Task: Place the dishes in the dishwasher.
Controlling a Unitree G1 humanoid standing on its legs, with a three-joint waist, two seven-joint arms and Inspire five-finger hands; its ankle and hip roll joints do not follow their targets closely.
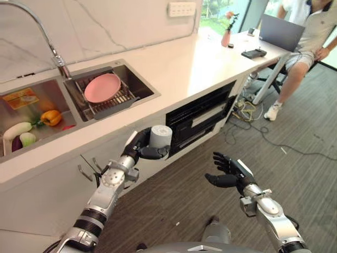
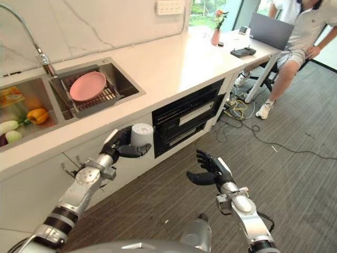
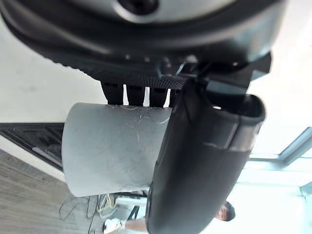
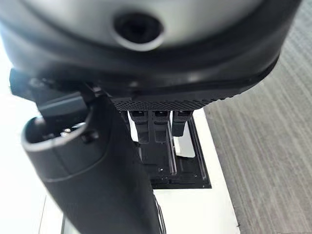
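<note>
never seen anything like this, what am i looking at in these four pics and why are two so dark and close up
It is a humanoid robot working at a kitchen counter. The two wide pictures come from cameras in its head, looking down at its own arms. The two dark close-ups come from cameras on its wrists, so each hand takes up most of its picture.

The left hand is curled round a wrapped white paper roll, seen close in the left wrist view. The right hand is open and holds nothing.

A pink plate lies on a rack in the sink, with toy vegetables in the basin beside it. The dishwasher sits under the counter. A person sits at a laptop.
</note>
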